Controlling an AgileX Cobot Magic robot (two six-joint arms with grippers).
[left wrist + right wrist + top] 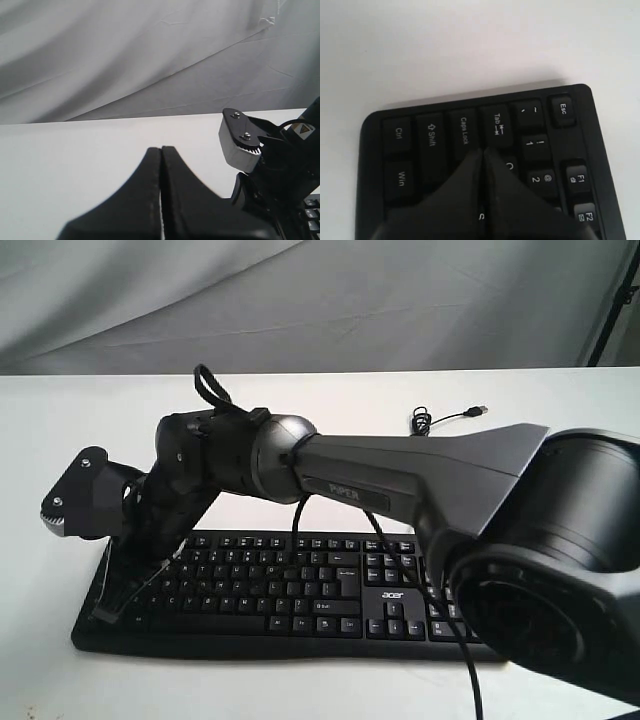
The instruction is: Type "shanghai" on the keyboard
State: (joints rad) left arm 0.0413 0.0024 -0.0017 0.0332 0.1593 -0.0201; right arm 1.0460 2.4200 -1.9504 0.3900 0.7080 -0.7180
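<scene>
Right gripper closed, empty; keyboard directly beneath its tip: stiff, light, likely to skid; wants straight-down key taps, no grasp.

The keyboard lies on the table, with the right gripper over its left end and the cable behind it.

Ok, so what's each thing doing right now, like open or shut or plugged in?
keyboard: lying flat on the table, keys up.
USB plug: loose on the table, not plugged in.
left gripper: shut, above the table.
right gripper: shut, tip over the keys by Caps Lock; touching unclear.
</scene>
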